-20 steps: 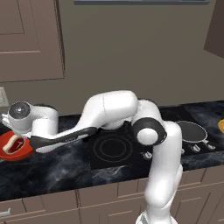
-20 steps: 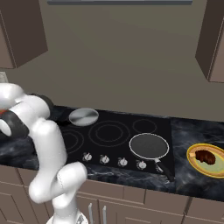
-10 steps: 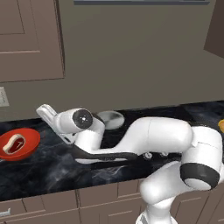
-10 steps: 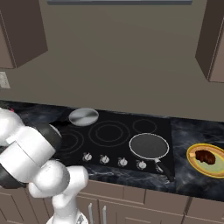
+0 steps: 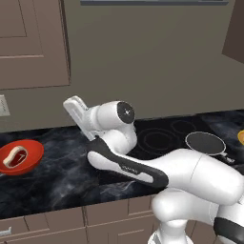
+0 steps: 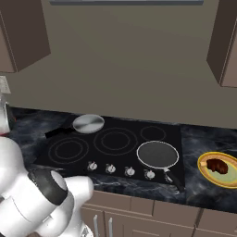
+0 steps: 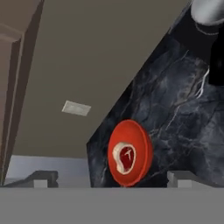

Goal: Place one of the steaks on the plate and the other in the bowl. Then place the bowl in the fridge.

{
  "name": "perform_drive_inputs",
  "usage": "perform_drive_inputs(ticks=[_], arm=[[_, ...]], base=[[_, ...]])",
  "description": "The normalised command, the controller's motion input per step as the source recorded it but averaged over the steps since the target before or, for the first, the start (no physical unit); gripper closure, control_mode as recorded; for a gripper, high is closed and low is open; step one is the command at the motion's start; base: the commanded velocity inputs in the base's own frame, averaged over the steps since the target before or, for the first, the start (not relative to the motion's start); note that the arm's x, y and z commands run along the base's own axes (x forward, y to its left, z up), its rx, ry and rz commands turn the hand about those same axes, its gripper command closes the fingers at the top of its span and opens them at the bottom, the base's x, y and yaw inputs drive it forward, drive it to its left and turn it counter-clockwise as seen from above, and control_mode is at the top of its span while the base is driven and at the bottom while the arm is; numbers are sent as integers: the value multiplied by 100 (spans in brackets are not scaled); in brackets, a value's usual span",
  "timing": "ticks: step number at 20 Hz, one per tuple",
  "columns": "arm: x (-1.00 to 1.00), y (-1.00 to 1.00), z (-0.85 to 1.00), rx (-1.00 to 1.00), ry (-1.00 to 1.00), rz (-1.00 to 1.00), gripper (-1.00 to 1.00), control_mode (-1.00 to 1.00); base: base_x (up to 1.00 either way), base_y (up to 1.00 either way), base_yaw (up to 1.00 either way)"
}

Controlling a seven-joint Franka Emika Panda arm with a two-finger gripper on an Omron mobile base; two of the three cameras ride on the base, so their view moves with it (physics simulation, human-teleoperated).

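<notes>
Far left on the dark marbled black worktop point(image 5: 52, 178) sits the wide glossy red-orange bowl point(image 5: 21, 157), and inside it lies a small slab of raw red steak with a cream fat rim point(image 5: 14, 157); the bowl's left edge is cut off by the frame in the left base view. The hand view, rolled on its side, gives the same bowl point(image 7: 130, 153) with the steak point(image 7: 125, 158) lying off-centre in it, well apart from the gripper. Only the two small fingers point(image 7: 42, 178) peek up at the bottom of that view, wide apart with nothing between them: open and empty. A pale wall outlet plate point(image 5: 4, 106) is half cut off at the left edge.

Moving right, the white arm folds across the worktop, hiding much of the black glass stove top point(image 6: 115, 143). A flat round silver frying pan rests at the stove's far left corner. Further right, a grey round frying pan with a black handle point(image 6: 158, 154) sits on the near right burner; in the left base view the arm covers its handle.

Far right, a yellow-rimmed round plate point(image 6: 205, 161) carries the second dark red steak point(image 6: 218, 165); the plate's right edge runs out of frame, and the meat's fat rim is too small to make out.
</notes>
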Motion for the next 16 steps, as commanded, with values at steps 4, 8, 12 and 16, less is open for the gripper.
perform_drive_inputs(ticks=[4, 8, 12, 16], arm=[[-9, -28, 73, -22, 13, 3, -100, -100], [-17, -51, 12, -45, 0, 16, -100, -100], [-31, -82, -1, -56, 0, 32, -100, -100], [-40, -100, -29, -47, -4, 37, -100, -100]], base=[[0, 0, 0], [0, 0, 0], [0, 0, 0], [0, 0, 0]])
